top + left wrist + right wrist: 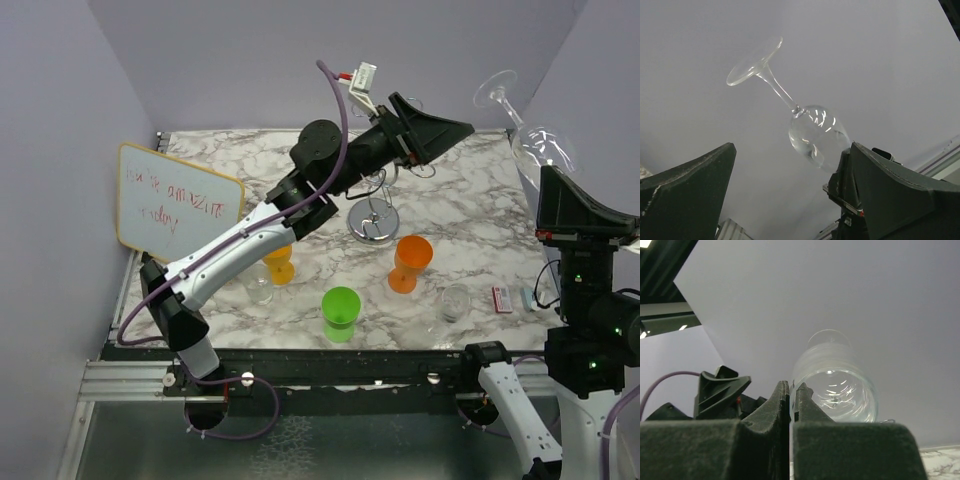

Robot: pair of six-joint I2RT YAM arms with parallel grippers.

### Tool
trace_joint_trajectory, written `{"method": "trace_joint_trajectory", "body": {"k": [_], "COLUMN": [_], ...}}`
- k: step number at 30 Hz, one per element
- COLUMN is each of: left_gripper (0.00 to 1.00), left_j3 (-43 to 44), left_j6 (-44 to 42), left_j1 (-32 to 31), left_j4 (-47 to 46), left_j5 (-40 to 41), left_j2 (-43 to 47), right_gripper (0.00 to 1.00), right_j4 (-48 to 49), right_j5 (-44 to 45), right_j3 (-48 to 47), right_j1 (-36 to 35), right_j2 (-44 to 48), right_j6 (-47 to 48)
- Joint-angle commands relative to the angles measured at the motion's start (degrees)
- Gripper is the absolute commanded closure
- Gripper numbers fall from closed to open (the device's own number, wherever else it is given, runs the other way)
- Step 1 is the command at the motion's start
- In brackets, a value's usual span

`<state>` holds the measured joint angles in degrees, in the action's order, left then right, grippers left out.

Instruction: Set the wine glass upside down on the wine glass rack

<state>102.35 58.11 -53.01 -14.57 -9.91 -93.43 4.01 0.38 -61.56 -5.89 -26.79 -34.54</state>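
Crowding rack (pixel 372 228) — orange cup (pixel 410 262), green cup (pixel 341 312), left arm (pixel 330 170).

Whiteboard (pixel 180 203), red handwriting: "amazin… today"

The rack (pixel 372 218) stands near the middle of the tabletop (pixel 470 200). Between it and the front edge stand three cups: the left cup (pixel 280 265), the front cup (pixel 340 312) nearest the edge, and the right cup (pixel 411 262). A small glass (pixel 455 302) sits right of the front cup, with cards (pixel 502 298) beside it near the right edge. A whiteboard (pixel 178 205) stands at the left edge. The wine glass (pixel 535 140) hangs tilted above the right edge, foot up, in the right claw (pixel 790 395).
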Motion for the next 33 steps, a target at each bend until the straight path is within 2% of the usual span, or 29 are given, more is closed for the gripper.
{"method": "trace_joint_trajectory", "body": {"k": [1,8,14,19,33], "left_gripper": [0.05,0.12,0.33,0.49,0.66], "left_j3": [6.16,8.06,10.1,10.59,14.56], "left_j6": [1.98,3.82,10.03,10.63,9.49], "left_j1": [-1.91,-6.47,-7.1,-7.4,-10.35], "left_j4": [-3.32,-7.32,-12.83,-15.25,-16.19], "left_j5": [2.55,8.97,8.44,9.02,12.28], "left_j2": [-4.68,-7.3,-10.27,-10.46,-12.74], "right_gripper": [0.99,0.99,0.99,0.99,0.99], "right_j4": [7.79,10.49,11.39,11.5,14.52], "right_j5": [-4.56,-7.91,-9.55,-10.23,-13.33], "right_j3": [0.63,0.91,1.44,1.74,4.92], "right_j1": [0.18,0.18,0.18,0.18,0.18], "right_j2": [0.88,0.67,0.84,0.81,1.36], "right_j6": [-3.04,-5.53,-7.69,-8.35,-10.72]}}
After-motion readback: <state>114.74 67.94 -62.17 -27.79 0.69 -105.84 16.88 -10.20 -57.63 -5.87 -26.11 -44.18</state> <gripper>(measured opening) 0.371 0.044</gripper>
